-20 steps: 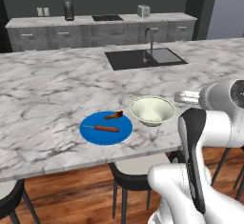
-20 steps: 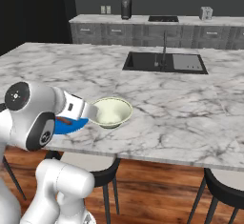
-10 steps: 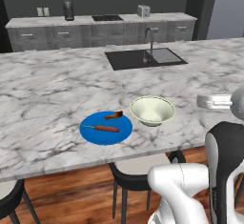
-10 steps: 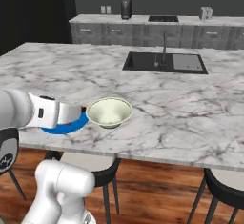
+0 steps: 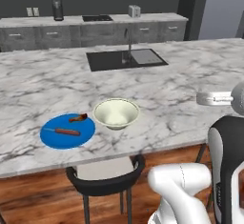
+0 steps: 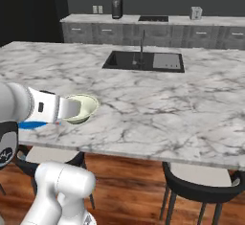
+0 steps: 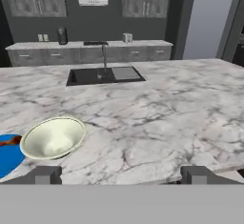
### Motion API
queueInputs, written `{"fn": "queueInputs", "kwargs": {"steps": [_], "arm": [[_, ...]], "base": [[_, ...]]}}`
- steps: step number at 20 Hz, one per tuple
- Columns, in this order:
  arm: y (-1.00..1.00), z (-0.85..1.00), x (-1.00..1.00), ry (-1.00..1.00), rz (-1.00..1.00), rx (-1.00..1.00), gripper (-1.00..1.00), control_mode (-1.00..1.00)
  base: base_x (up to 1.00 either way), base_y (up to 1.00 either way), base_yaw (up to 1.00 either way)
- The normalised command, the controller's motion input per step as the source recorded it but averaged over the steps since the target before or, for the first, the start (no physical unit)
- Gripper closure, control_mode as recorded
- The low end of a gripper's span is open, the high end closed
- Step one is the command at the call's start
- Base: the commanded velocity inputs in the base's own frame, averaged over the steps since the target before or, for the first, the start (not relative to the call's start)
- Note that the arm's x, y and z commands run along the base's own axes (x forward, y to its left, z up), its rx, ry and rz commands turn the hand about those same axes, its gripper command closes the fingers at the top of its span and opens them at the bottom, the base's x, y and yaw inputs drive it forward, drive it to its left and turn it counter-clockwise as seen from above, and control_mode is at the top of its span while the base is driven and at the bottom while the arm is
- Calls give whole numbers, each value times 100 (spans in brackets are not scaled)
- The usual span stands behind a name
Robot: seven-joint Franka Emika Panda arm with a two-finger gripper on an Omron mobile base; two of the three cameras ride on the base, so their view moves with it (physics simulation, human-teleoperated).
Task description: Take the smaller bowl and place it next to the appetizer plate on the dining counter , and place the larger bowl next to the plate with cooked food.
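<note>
In the right base view the arm covers most of the plate with cooked food [image 6: 32,125] and the larger bowl's [image 6: 85,109] near side (the hand view's left edge also cuts that plate).

No legible text or labels anywhere

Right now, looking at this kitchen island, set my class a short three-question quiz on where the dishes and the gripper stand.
1. True or false: the larger bowl stands upright on the dining counter beside the plate with cooked food.
2. The gripper is: A) shut on the bowl, B) open and empty, C) shut on the plate.
3. What is set into the counter behind the bowl?

Key
1. True; it stands on the plate's right in the left base view.
2. B; the fingertips stand wide apart, clear of the bowl.
3. A black sink with a tap.
</note>
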Motion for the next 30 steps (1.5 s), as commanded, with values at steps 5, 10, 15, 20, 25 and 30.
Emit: {"fn": "queueInputs", "kwargs": {"steps": [5,10,15,20,25,30], "arm": [[0,0,0,0,0,0,-100,100],[0,0,0,0,0,0,-100,100],[0,0,0,0,0,0,-100,100],[0,0,0,0,0,0,-100,100],[0,0,0,0,0,0,-100,100],[0,0,0,0,0,0,-100,100]], "base": [[-76,-100,0],[-53,-100,-3],[-10,-100,-1],[-1,-100,0],[0,-100,0],[-3,-100,0]]}}
